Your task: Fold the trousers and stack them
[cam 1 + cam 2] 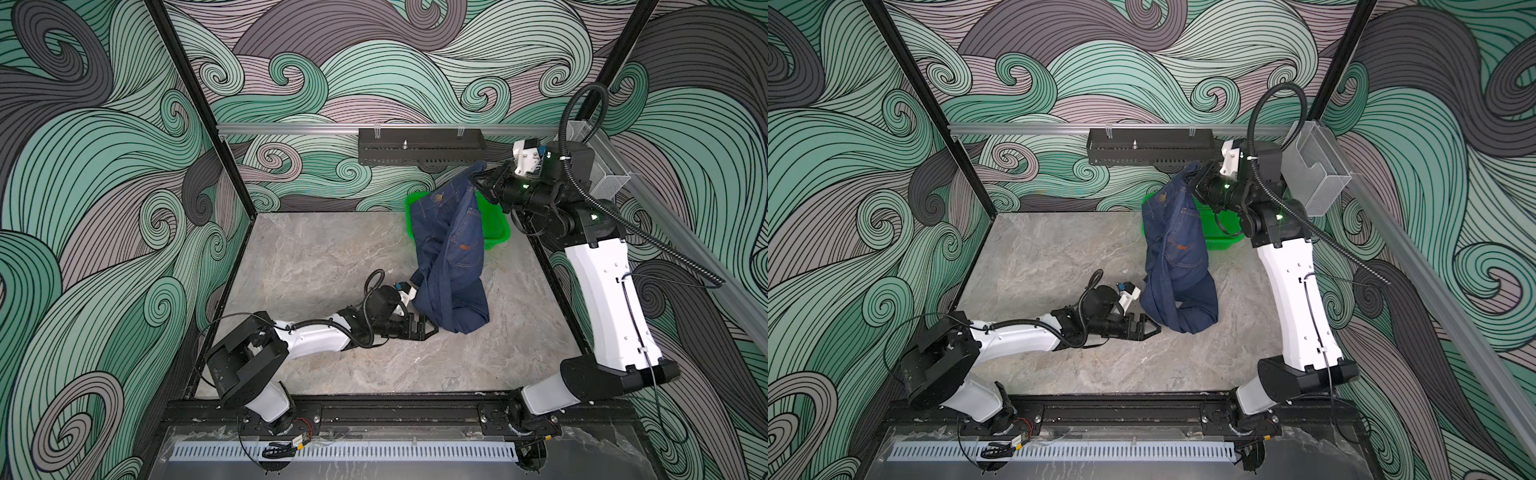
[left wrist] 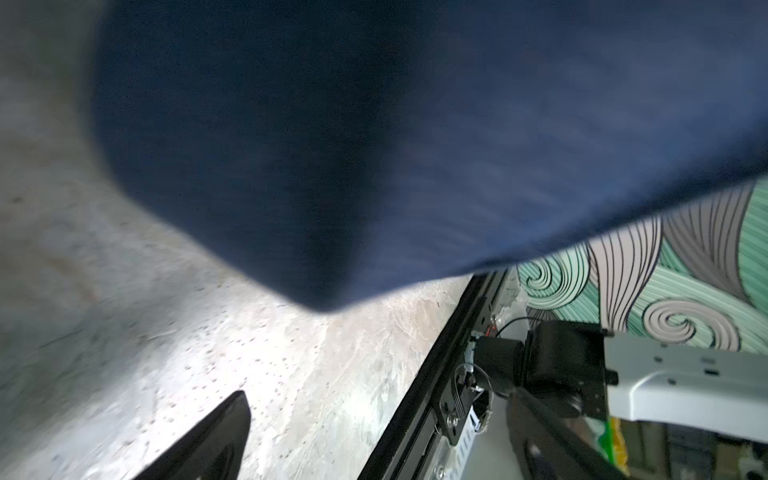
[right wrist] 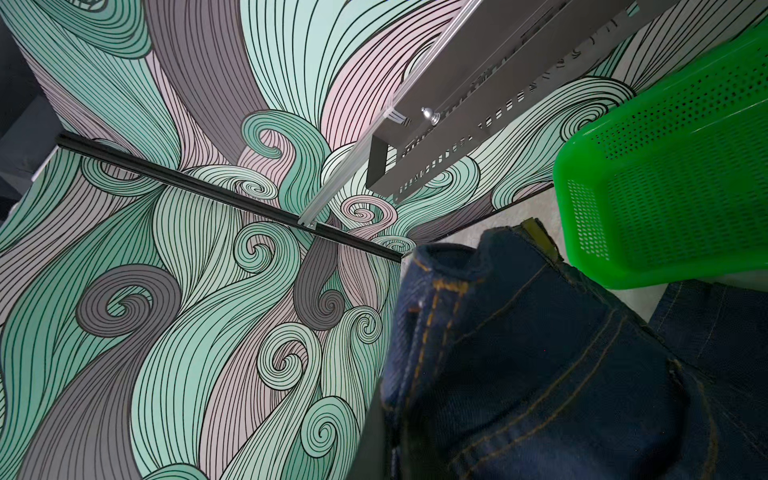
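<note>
Top views: right gripper clenched on trousers waistband, raised at far right corner of table. Legs hang, hems bunched mid-table. Low, just beside hem pile: left gripper, released. Behind trousers: green basket. Open room: table left half. Pocket tan patch unreadable.
Left wrist: blurred denim close above table, fingers spread.
Right wrist: waistband, orange stitching, basket near.

Left arm stretched out low and nearly flat toward centre, left claw jaws wide apart, empty. Right arm reared up, elbow bent, wrist high at the far side, right claw pointing left, clamped tight on the trousers at the waistband.
</note>
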Controlling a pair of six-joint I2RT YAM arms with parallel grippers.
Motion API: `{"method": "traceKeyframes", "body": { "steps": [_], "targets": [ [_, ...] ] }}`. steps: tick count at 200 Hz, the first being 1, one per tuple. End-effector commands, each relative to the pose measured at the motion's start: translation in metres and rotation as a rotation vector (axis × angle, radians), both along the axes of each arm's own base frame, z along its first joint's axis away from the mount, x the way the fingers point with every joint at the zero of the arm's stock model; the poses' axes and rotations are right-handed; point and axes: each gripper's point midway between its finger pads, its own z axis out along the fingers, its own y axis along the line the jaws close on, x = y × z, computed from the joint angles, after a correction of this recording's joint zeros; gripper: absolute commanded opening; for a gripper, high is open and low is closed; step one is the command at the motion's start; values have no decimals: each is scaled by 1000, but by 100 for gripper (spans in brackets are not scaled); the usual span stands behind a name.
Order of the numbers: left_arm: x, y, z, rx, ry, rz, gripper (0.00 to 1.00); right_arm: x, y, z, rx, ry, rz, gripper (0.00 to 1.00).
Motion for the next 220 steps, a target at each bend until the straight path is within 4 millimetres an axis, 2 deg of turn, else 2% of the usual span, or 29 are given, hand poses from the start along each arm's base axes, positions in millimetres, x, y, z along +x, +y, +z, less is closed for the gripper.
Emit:
{"method": "traceKeyframes", "body": {
  "steps": [1,27,56,91,130,149,157,165,184,203,220],
  "targets": [
    [6,-15,-6,80,-173,-53,99,-4,-8,27,5,-97,-20,0],
    [18,-32,-27,130,-183,-41,99,-3,-12,28,6,-95,-29,0],
    [43,-34,-49,205,-209,58,99,-2,-15,28,10,-94,-33,0],
    [65,-47,-45,189,-241,132,98,-2,-18,29,13,-93,-38,0],
    [75,-62,-31,83,-252,177,99,-3,-20,28,14,-91,-45,0],
    [82,-63,-35,85,-255,214,96,-3,-21,27,16,-88,-48,0],
    [85,-65,-38,89,-251,222,90,-3,-21,28,18,-88,-47,0],
    [89,-65,-41,96,-249,234,79,-4,-22,28,18,-89,-50,0],
    [98,-54,-48,127,-248,282,46,-5,-25,30,20,-94,-55,0],
    [112,-17,-47,188,-269,383,19,-7,-31,33,24,-99,-68,0],
    [124,30,-27,247,-329,480,2,-9,-38,34,26,-100,-83,0]
  ]
}}
